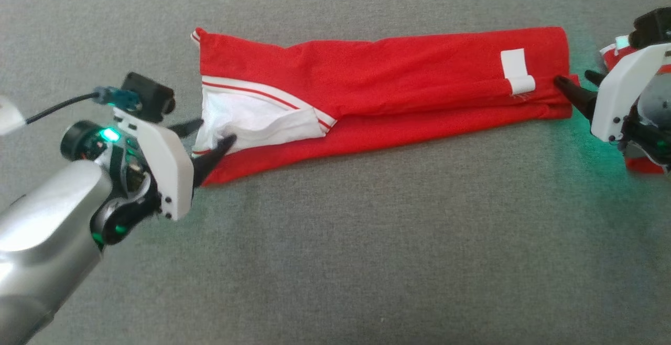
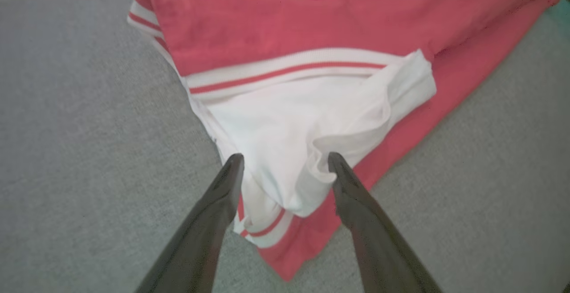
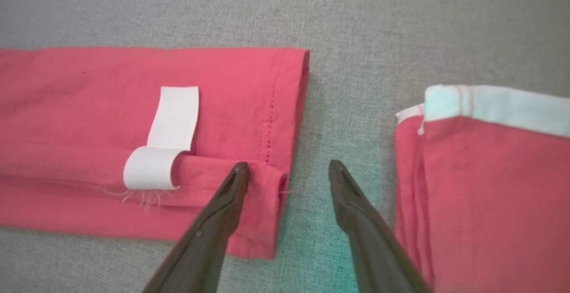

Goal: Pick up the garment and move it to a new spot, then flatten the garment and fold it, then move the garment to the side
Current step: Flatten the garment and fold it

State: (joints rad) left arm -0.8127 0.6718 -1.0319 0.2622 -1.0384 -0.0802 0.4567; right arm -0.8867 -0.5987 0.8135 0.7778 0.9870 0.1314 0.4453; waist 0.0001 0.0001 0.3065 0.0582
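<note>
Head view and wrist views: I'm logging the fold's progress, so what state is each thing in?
red garment, lying folded lengthwise, shoulder end rumpled with white sleeve on top.
white label, lower end curled over.
left claw, open, tips at the white sleeve.
right claw, open, straddling the hem edge.
second red garment, folded, lying apart.

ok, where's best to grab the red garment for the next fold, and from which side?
Likely its hem end, approached from the robot's right. That stitched edge lies flat and square with layers stacked, so the open right end effector beside it can pinch them all. The shoulder end is rumpled, its white sleeve creased.
</note>
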